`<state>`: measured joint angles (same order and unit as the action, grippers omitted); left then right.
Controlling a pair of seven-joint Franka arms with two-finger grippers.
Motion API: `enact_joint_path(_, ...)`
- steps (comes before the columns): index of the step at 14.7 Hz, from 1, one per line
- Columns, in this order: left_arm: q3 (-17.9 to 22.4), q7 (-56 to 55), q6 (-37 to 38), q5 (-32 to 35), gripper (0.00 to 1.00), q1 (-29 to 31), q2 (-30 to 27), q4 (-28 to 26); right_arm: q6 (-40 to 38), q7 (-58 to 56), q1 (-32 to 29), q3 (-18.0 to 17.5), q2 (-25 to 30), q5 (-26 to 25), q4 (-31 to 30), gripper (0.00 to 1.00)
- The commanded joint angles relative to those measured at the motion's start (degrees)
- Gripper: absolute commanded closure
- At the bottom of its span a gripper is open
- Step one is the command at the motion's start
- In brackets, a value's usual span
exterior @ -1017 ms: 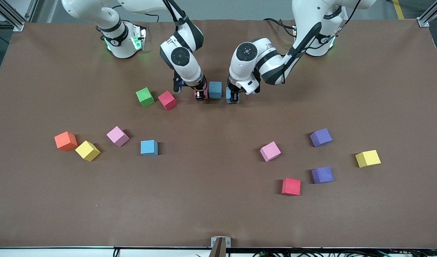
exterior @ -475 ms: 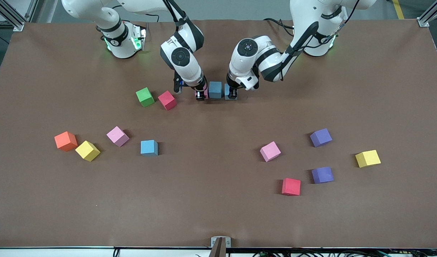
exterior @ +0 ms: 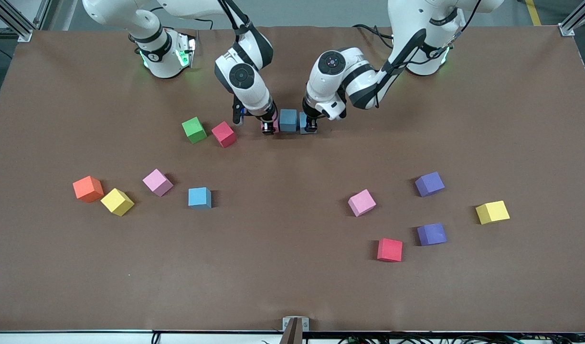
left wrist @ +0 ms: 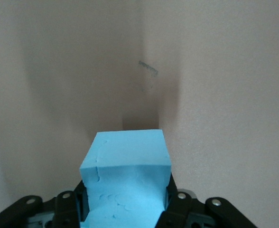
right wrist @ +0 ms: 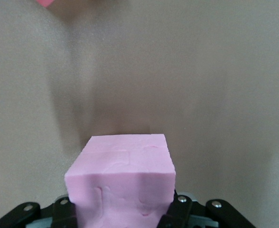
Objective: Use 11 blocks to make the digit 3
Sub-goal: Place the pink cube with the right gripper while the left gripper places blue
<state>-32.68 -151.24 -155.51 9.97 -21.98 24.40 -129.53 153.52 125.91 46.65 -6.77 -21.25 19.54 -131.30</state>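
While each claw clamps a matte foam cube, left claw (exterior: pixel 311 128) blue (left wrist: pixel 126 178), right claw (exterior: pixel 268 128) pink (right wrist: pixel 122 178).

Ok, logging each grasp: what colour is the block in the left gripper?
Light blue. The left gripper is shut on the light blue block, clearest in the left wrist view.

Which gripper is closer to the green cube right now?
Right. The right gripper, shut on a pink block, is beside the red block next to the green cube; the left gripper is past the row's blue block.
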Motion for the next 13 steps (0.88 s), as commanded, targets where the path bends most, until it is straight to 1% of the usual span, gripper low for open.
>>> enact_joint_path(1, 0.0, -1.4, -2.1, 0.0, 0.7, -0.3, -0.4, -0.9, 0.7, 0.6, 0.9, 0.2, -0.5, 1.5, 0.3, 0.95)
enact_joint_path(3, 0.0, -1.4, -2.2, 0.0, 0.7, -0.8, -0.2, -0.8, 0.6, 0.6, 0.9, 0.2, -0.5, 1.5, 0.5, 0.95)
enact_joint_path(4, 0.0, -1.4, -2.3, 0.0, 0.7, -0.9, -0.1, -0.8, 0.6, 0.6, 0.9, 0.2, -0.5, 1.4, 0.5, 0.87)
enact_joint_path(5, 0.0, -1.4, -2.4, 0.0, 0.7, -1.0, -0.1, -0.8, 0.5, 0.6, 0.9, 0.2, -0.5, 1.3, 0.5, 0.61)
enact_joint_path(6, 0.0, -1.4, -2.5, 0.0, 0.7, -1.0, 0.0, -0.8, 0.1, 0.6, 0.9, 0.2, -0.5, 1.2, 0.5, 0.12)
enact_joint_path(7, 0.0, -1.4, -2.5, 0.0, 0.7, -1.0, 0.0, -0.8, -0.2, 0.4, 1.1, 0.3, -0.5, 1.0, 0.5, 0.0)
enact_joint_path(9, 0.0, -1.4, -2.5, 0.0, 0.7, -1.1, 0.0, -0.7, -1.8, 0.2, 1.1, 0.3, -0.7, 0.7, 0.5, 0.0)
enact_joint_path(13, 0.0, -1.4, -2.6, 0.0, 0.7, -1.1, 0.4, -0.6, -1.9, 0.6, 1.0, 0.4, -0.6, 0.7, 0.9, 0.0)
